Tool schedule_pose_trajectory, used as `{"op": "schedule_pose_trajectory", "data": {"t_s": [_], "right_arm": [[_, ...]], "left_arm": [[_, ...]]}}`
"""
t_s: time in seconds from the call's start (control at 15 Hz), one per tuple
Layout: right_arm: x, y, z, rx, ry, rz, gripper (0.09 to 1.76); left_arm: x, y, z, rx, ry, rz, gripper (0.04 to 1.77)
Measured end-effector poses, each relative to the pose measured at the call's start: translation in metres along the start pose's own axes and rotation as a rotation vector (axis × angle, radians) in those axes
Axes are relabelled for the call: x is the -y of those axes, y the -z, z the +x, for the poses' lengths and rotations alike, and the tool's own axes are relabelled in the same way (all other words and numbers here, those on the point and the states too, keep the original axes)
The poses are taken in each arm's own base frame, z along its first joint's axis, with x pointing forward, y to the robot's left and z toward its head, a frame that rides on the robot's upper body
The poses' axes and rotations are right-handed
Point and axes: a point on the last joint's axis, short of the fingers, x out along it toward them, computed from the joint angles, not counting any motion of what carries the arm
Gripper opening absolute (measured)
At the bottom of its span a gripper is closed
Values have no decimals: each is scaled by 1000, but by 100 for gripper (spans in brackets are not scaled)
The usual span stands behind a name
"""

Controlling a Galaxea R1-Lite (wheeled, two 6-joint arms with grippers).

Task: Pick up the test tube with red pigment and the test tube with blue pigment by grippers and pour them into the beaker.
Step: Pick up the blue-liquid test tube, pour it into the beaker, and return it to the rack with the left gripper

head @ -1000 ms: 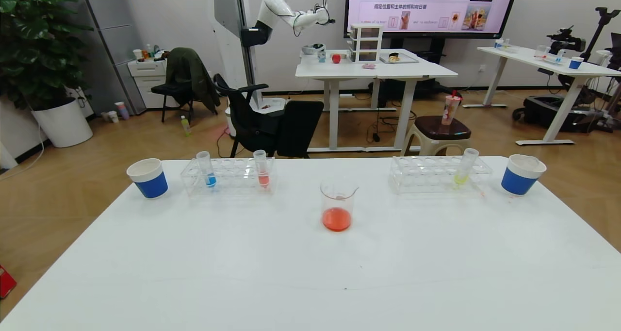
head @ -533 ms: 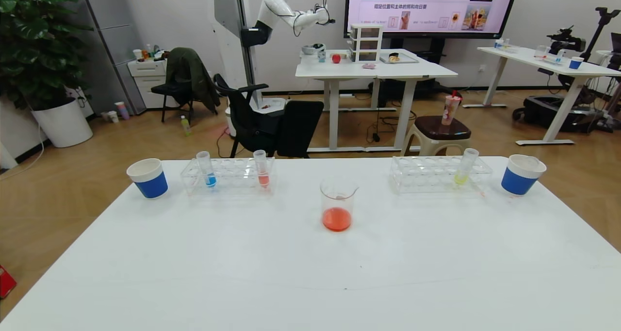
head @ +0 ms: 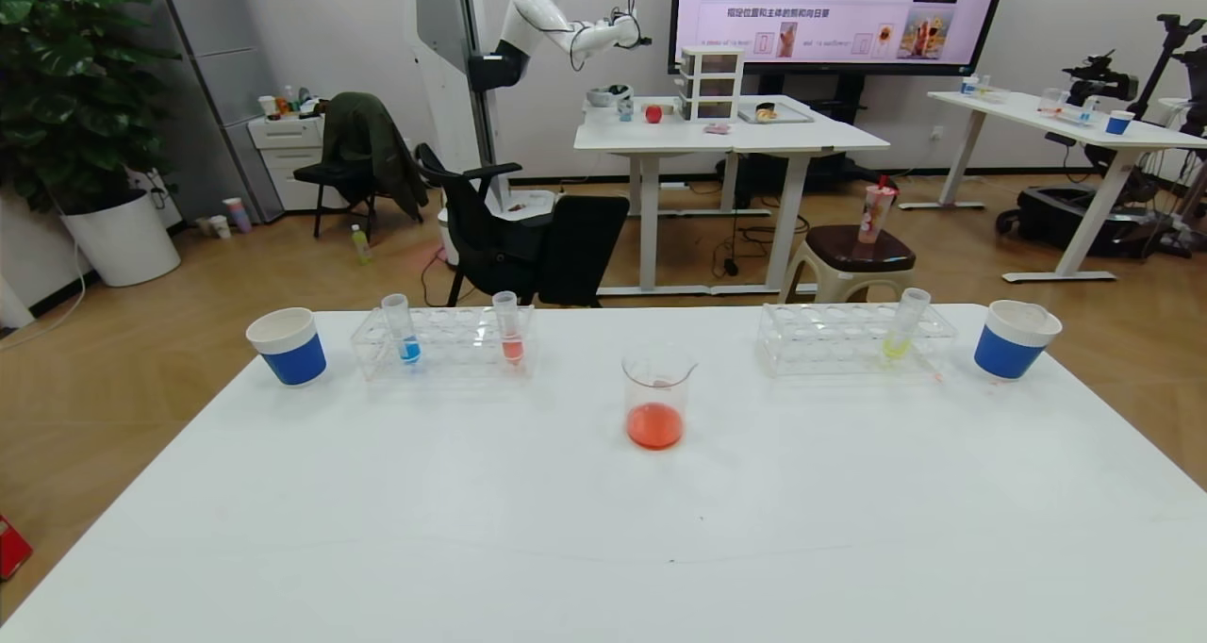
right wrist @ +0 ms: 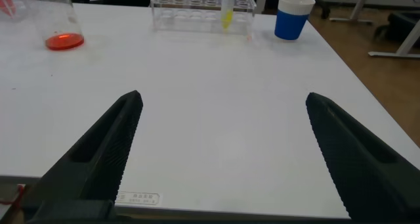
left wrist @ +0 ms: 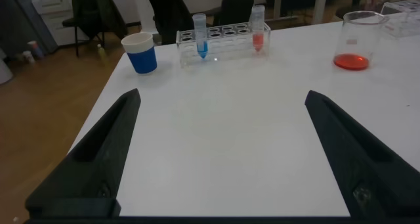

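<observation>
The test tube with blue pigment (head: 408, 332) stands in the left clear rack (head: 443, 343); it also shows in the left wrist view (left wrist: 200, 37). A tube of paler salmon-orange liquid (head: 510, 330) stands in the same rack. No tube of vivid deep-red liquid shows. The beaker (head: 656, 398) stands upright mid-table with red-orange liquid in its bottom. My left gripper (left wrist: 223, 94) and my right gripper (right wrist: 223, 95) are both open and empty over the near part of the table, far from the racks. Neither shows in the head view.
A second clear rack (head: 853, 339) at the back right holds a tube of yellow liquid (head: 905, 326). White paper cups with blue sleeves stand at the back left (head: 288, 345) and back right (head: 1014, 339). The white table (head: 603, 549) spreads wide at the front.
</observation>
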Motion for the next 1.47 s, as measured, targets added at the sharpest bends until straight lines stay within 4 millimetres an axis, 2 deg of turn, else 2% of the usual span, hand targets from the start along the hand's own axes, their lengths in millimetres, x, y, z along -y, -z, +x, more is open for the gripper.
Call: {"op": "schedule_pose_trajectory", "data": {"t_s": [0.2,0.33,0.47,0.6,0.87,1.07,1.27,1.47], "right_arm": [[0,0,0,0,0,0,174],[0,0,0,0,0,0,174],[0,0,0,0,0,0,174],[0,0,0,0,0,0,174],[0,0,0,0,0,0,174],[0,0,0,0,-1,0,174],[0,0,0,0,0,0,174],[0,0,0,0,0,0,174]], "left_arm": [[-6,-41,28,-28,26,-11,175],[-9,-62,63,-31,36,-18,175],[-12,-74,103,-38,39,-28,175],[-12,-73,146,-64,44,-42,175],[-12,-46,228,-78,36,-102,175],[-11,-9,282,-48,1,-127,175],[-8,30,319,-63,-51,-137,175],[-5,53,342,-96,-57,-138,175]]}}
